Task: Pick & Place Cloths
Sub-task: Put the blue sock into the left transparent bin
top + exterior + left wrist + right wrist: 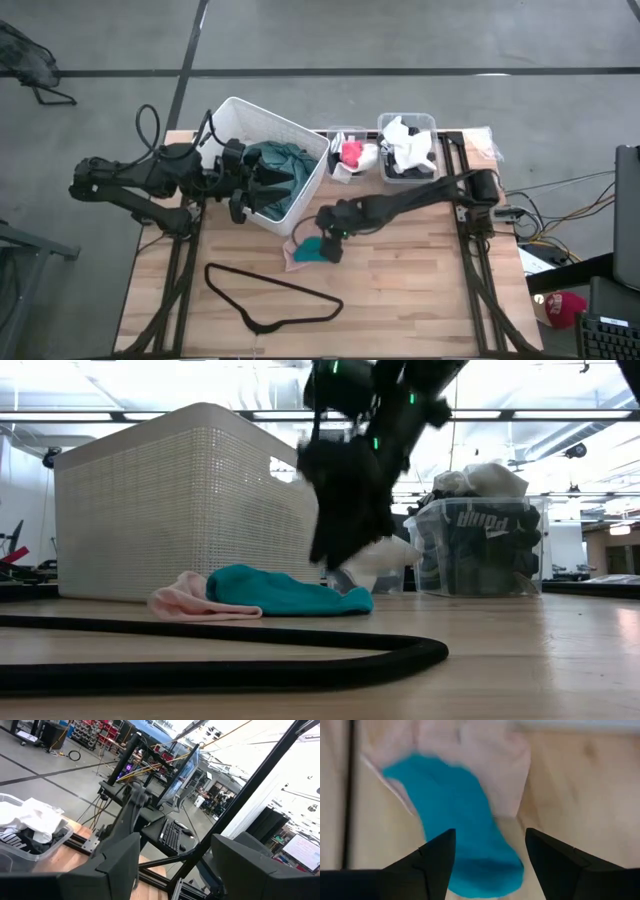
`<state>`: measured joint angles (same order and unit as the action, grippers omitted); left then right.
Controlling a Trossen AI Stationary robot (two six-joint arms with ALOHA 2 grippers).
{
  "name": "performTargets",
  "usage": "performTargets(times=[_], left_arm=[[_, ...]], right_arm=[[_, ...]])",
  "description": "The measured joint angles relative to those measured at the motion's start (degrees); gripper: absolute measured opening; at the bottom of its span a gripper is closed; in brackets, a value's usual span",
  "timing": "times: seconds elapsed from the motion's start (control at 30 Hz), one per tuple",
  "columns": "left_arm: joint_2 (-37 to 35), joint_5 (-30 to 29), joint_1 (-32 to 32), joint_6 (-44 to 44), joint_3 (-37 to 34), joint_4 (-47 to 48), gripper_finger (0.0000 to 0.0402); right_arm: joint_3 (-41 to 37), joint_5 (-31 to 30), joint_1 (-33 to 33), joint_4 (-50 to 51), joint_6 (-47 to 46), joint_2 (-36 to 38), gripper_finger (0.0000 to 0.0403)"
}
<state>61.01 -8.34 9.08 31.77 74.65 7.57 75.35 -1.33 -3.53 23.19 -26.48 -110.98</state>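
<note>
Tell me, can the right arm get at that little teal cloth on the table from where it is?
Probably yes. The right gripper hangs just over the teal cloth, fingers open to either side of it, and nothing lies between them. The pink cloth underneath may come up with it.

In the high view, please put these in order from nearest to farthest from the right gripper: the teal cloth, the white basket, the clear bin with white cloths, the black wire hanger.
From the right gripper, open above the table's middle:
1. teal cloth, directly under it
2. white basket and black wire hanger, too close to call
3. clear bin with white cloths, far edge
</note>
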Motion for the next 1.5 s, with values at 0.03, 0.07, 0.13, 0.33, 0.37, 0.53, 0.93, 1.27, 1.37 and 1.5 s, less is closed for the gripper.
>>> performTargets(times=[0.03,0.07,0.13,0.33,0.37,0.53,0.93,1.27,1.37,1.5], left_arm=[[0.0,-0.02,0.0,0.0,0.0,0.09,0.025],[0.0,-0.02,0.0,0.04,0.0,0.21,0.025],[0.02,-0.1,0.0,0.49,0.0,0.42,0.025],[0.04,-0.13,0.0,1.62,0.0,0.88,0.025],[0.04,-0.13,0.0,1.66,0.0,1.21,0.025],[0.04,-0.12,0.0,1.66,0.0,1.53,0.025],[-0.11,-0.11,0.0,0.48,0.0,1.03,0.025],[-0.09,-0.4,0.0,-0.11,0.0,1.03,0.025],[-0.09,-0.59,0.0,-0.11,0.0,1.03,0.025],[-0.09,-0.58,0.0,0.7,0.0,1.07,0.025]], right_arm=[[-0.12,0.15,-0.18,0.17,0.5,-1.21,0.0231],[-0.27,0.16,-0.48,0.47,1.03,-2.66,0.0227],[-0.22,0.21,-1.05,0.76,1.44,-5.14,0.022],[3.49,0.22,-1.5,6.34,-2.08,-8.0,0.0154],[3.54,0.4,-1.5,6.58,-2.15,-7.55,0.013],[3.79,2.18,-1.61,8.97,-2.09,-2.08,0.0022],[4.01,-23.1,0.76,21.03,-3.91,21.4,0.001],[3.89,-30.03,19.41,18.31,-3.75,26.9,0.0011],[3.92,-23.11,25.87,16.57,-3.54,25.54,0.0011],[3.89,-13.63,31.74,14.93,-4.77,21.6,0.001]])
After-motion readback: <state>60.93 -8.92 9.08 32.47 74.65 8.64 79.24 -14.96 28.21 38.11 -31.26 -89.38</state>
